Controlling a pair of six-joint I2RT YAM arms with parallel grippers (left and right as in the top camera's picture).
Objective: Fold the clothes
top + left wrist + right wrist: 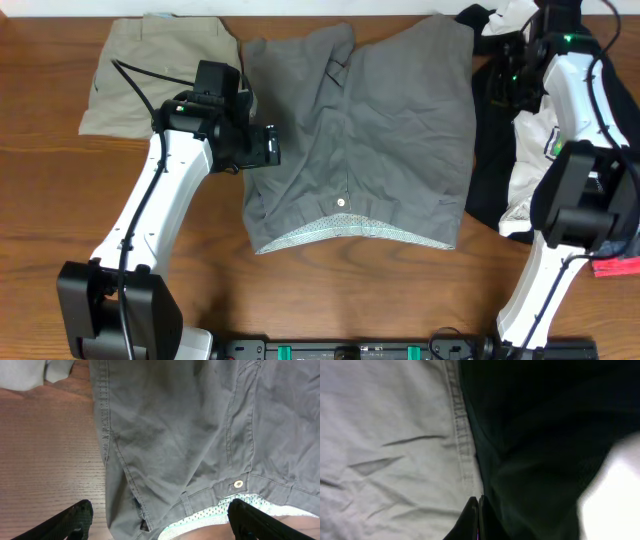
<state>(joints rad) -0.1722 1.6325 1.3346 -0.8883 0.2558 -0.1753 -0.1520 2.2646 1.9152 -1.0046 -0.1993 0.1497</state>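
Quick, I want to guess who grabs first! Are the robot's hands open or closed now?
Left gripper: open, holding nothing, over the grey shorts.
Right gripper: shut at the shorts' hem; a grip on cloth cannot be told.

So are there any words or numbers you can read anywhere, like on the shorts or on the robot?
None: no word, number, brand or sign can be read in any view.
The grey shorts show only a pale button and a dotted waistband lining; any marking on the button is too small to tell.
The khaki shorts show no print.
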